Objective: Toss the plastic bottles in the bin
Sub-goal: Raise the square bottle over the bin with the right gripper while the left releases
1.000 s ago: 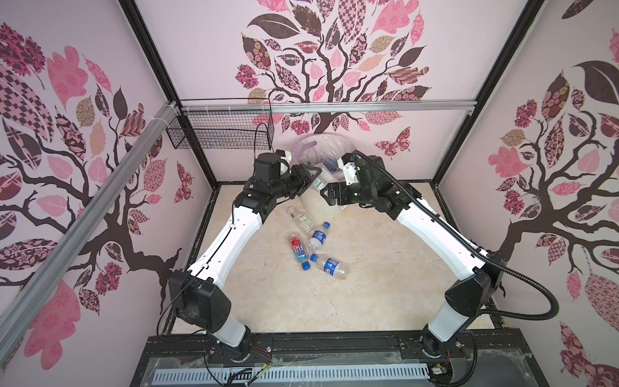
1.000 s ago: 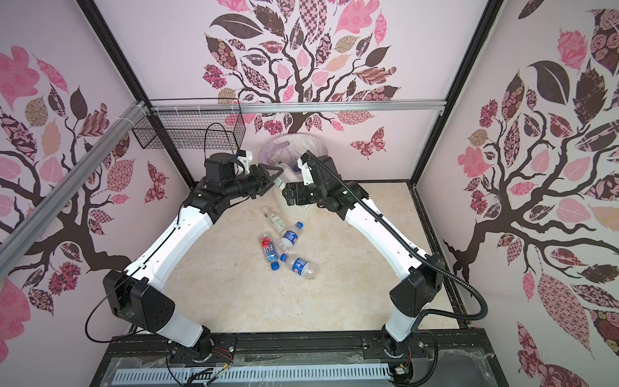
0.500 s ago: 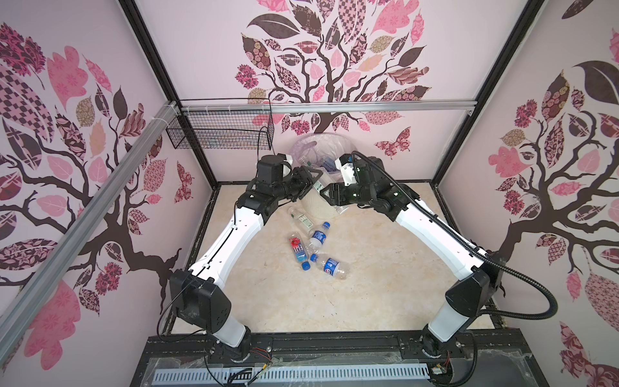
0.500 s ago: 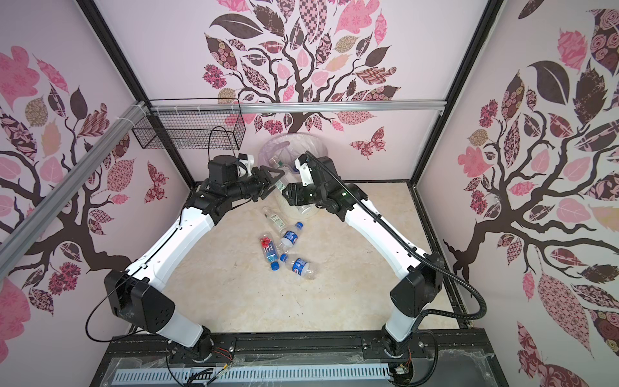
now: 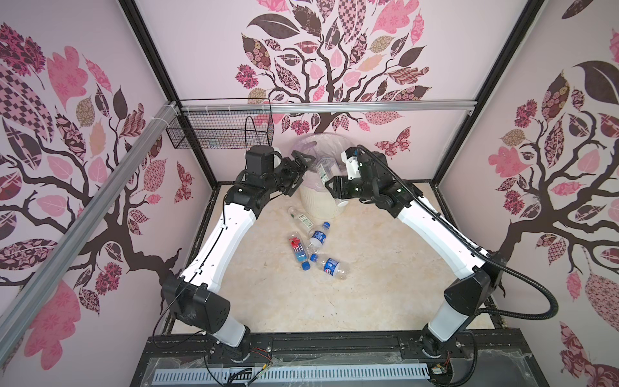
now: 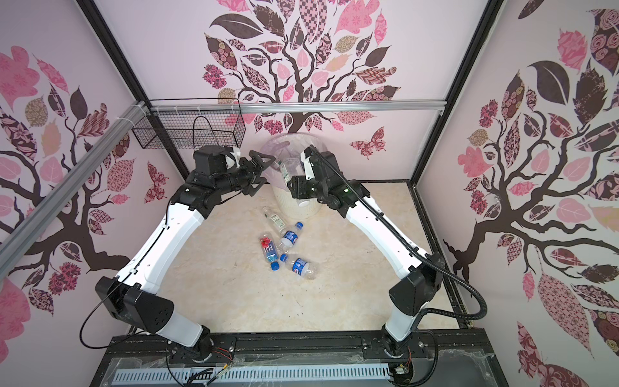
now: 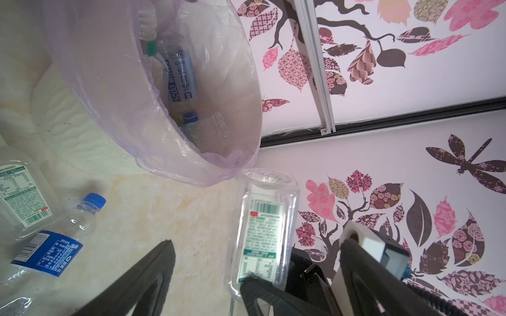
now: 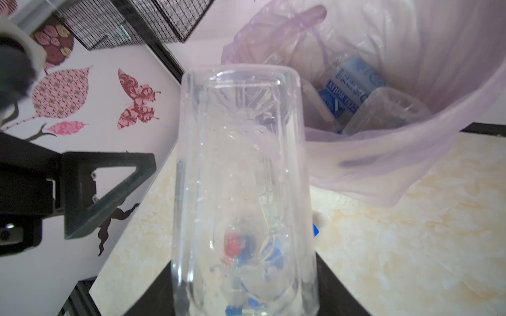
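Our right gripper is clamped on a clear square bottle with a white-and-green label. It grips toward the neck end, so the base points up, and the bottle is tilted at the rim of the bin. Our left gripper stands wide and empty just beside that bottle, not touching it. Inside the bin's pale liner we see a blue-labelled bottle among others. Four more bottles lie on the worktop before the bin.
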Robot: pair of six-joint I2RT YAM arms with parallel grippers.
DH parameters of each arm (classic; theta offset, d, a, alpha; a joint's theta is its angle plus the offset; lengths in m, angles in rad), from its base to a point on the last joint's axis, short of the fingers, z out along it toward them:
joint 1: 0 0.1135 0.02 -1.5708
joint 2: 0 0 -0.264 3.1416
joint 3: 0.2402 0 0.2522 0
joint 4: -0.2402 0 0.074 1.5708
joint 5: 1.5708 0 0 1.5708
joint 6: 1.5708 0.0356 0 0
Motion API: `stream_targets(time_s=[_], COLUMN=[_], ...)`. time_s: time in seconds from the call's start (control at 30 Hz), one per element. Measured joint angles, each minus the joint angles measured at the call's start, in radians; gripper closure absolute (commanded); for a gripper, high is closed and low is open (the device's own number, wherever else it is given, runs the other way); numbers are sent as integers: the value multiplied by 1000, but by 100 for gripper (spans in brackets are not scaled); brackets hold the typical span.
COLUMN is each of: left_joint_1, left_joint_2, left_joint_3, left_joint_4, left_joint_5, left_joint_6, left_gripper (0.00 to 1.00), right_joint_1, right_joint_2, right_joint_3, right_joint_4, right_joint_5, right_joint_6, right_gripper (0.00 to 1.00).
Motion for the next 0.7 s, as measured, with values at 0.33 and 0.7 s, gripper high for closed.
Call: stream_targets(time_s=[0.33,0.7], left_joint_1=[3,4], left_joint_2=[-50,-47], left_joint_3=[71,171], left_joint_4=[-140,-211], left_joint_5=[-37,-29], left_joint_6=[-5,32], left_gripper=[3,3], right_joint_1=[-39,-50], right_joint_2=[129,169], right_joint_3=[378,617], right_joint_4=[6,208], right_joint_5=[123,248], right_joint_6=[-71,-136], right_gripper=[51,50])
